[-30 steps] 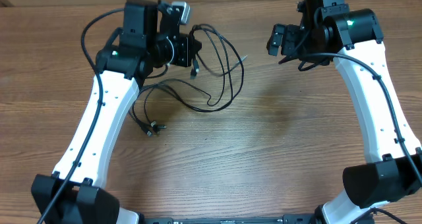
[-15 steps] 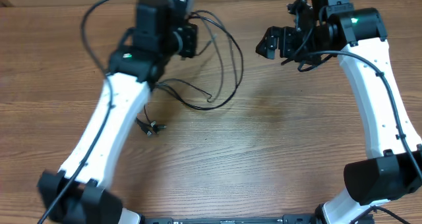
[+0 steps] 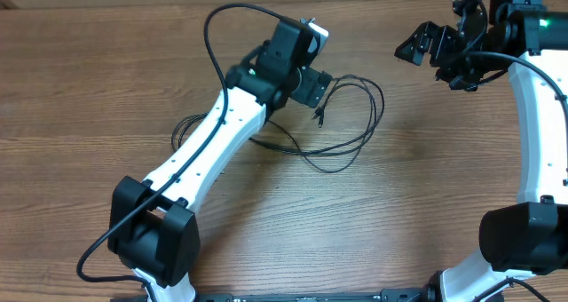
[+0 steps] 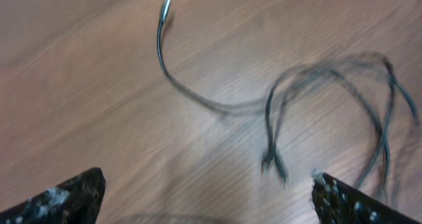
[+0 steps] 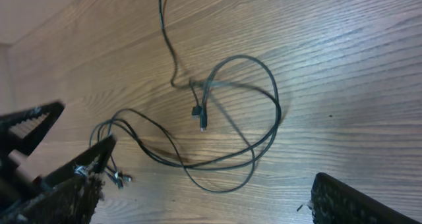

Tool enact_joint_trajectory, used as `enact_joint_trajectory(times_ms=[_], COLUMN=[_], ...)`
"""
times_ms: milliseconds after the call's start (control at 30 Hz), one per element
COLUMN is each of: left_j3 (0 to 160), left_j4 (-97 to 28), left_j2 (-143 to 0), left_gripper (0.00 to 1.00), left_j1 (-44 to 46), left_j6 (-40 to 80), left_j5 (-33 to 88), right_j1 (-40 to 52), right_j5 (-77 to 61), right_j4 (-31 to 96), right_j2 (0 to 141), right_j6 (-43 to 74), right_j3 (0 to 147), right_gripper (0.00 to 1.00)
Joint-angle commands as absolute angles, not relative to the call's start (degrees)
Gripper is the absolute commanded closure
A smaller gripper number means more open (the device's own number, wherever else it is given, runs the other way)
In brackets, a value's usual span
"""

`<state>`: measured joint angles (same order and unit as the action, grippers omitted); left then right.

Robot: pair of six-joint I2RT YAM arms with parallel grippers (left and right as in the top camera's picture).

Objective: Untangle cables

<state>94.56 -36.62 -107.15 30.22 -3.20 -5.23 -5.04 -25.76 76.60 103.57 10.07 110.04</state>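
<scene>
overhead view: cables lying in loose loops on the surface, just beside left claw, wide open, empty; right claw open too, well apart. loops crossing in places: probably partly untangled, separating left.

Open wood of the table spans the near centre; the looped cables (thin, black) and the slanting left arm block the middle and left of centre, and the right arm lines the right edge.
</scene>
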Motion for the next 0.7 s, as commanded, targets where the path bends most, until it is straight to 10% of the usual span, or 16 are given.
enact_joint_trajectory(times_ms=[0,667], left_j3=[104.5,98.4], left_j4=[-48.3,-61.7], left_j2=[-104.8,-117.6], left_gripper=[0.00,0.13], left_j1=[29.8,37.2], left_j6=[-2.4,-30.3], left_j5=[-4.0,14.1], right_j1=[-5.1,-5.1], right_j5=[-27.1,-25.0], right_j4=[76.3,79.2], right_j2=[103.8,103.8], right_j6=[10.2,8.9], right_j3=[111.3,111.3], right_gripper=[0.00,0.00])
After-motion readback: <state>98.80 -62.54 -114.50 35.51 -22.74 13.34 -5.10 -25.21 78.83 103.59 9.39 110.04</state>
